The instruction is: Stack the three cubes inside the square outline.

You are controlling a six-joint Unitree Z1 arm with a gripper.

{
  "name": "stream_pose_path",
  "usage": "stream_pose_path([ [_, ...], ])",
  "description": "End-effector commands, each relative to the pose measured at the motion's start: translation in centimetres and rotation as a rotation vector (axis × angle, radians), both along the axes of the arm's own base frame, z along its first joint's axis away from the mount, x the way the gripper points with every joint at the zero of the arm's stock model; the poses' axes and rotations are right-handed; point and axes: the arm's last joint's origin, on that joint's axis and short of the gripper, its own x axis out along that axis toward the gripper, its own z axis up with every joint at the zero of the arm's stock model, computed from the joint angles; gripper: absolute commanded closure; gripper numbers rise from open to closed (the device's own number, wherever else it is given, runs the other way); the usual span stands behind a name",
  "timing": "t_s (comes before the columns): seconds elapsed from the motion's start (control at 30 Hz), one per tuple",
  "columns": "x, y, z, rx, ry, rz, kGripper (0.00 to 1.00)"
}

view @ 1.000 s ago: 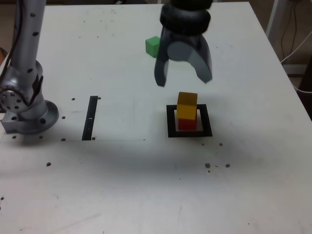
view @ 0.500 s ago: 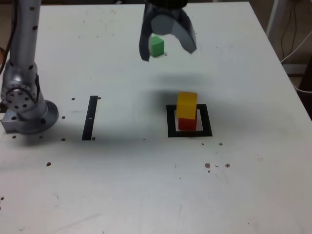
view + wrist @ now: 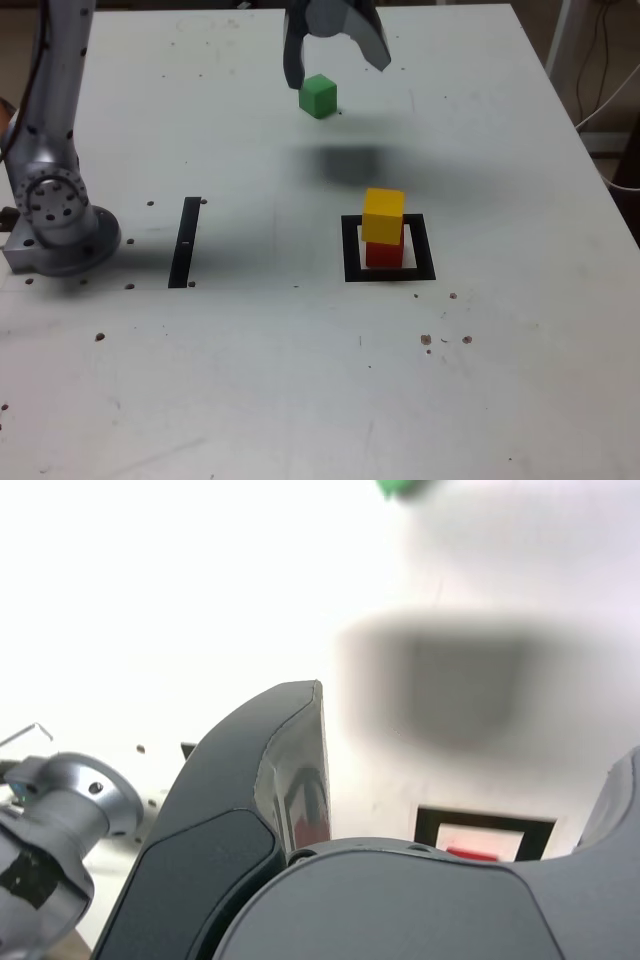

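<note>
The yellow cube [image 3: 384, 213] sits on top of the red cube [image 3: 384, 254] inside the square outline [image 3: 350, 250]. The green cube [image 3: 318, 96] rests alone on the table farther back. My gripper [image 3: 335, 65] hangs open above the table between the green cube and the stack, with nothing between its fingers. In the wrist view a corner of the green cube [image 3: 404, 487] shows at the frame edge. The square outline [image 3: 432, 820] and a sliver of the red cube [image 3: 470, 853] peek out beside the gripper's body, and the yellow cube is hidden there.
A straight black strip [image 3: 185, 241] lies on the white table [image 3: 300, 380] at the exterior view's left. Beside it stands the arm's silver base [image 3: 58, 225]. Small dark specks dot the tabletop. Cables hang past the table's edge at the exterior view's right.
The gripper has moved from above the stack toward the back of the table, toward the green cube, and its fingers have spread wider. The cubes have not moved.
</note>
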Motion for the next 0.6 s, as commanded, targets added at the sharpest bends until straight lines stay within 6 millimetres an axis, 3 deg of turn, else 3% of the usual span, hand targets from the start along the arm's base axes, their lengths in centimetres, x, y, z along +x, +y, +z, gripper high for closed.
stream_pose_path([
  [0.0, 0.1, 1.1, -0.3, 0.002, 0.005, 0.009, 0.01],
  [0.57, 0.8, 7.8, -2.0, -0.003, 0.008, 0.083, 0.01],
])
